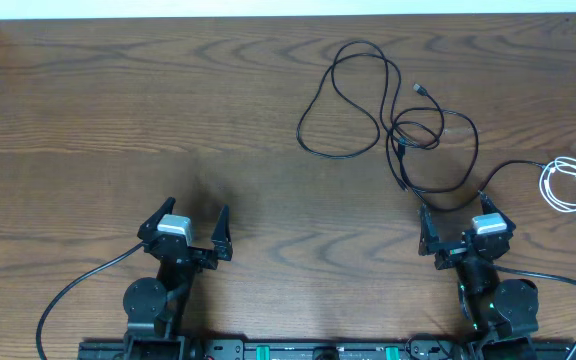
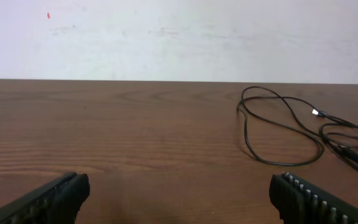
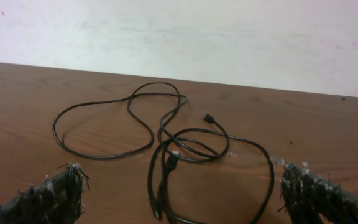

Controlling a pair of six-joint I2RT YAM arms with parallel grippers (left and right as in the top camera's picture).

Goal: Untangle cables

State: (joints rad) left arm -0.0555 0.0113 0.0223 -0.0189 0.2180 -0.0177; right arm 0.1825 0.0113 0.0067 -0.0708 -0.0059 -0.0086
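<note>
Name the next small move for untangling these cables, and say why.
Probably move the right tool forward, open, over the black cables where their loops cross. That tool sits nearest the crossing and holds nothing. The white cable lies coiled off to the side, so it can wait.

The brown wooden table (image 1: 118, 120) shows a clear grain. On its far right part lie thin black cables (image 1: 405, 140). One forms a wide open loop toward the middle, and it runs into a tighter knot of crossing loops just beside it. A small plug end (image 1: 420, 90) lies free near the knot. By the right edge a white cable (image 1: 548, 185) lies in a small coil, and a black strand curves toward it.
</note>
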